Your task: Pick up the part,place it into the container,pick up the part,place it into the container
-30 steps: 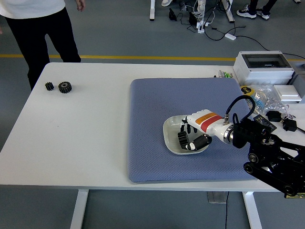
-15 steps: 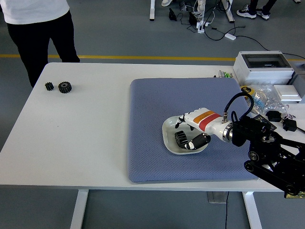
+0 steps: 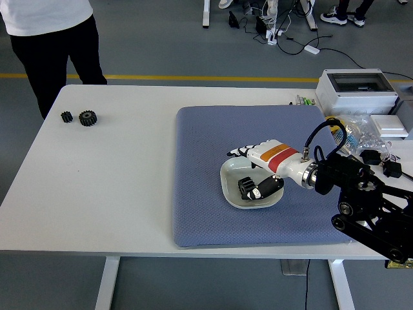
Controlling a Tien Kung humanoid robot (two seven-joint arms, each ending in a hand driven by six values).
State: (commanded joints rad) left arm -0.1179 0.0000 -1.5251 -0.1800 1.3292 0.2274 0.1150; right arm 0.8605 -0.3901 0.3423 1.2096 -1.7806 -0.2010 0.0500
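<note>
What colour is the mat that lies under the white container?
The mat is blue-grey with a fine woven texture. It shows best in the head view, the only view here.

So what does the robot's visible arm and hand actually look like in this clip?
Only the right arm shows: a black, open-framed mechanical forearm with a black cable looping over the wrist. The right hand has a white shell with an orange and a red band across its back, and black-and-white fingers. The left arm is out of view.
</note>
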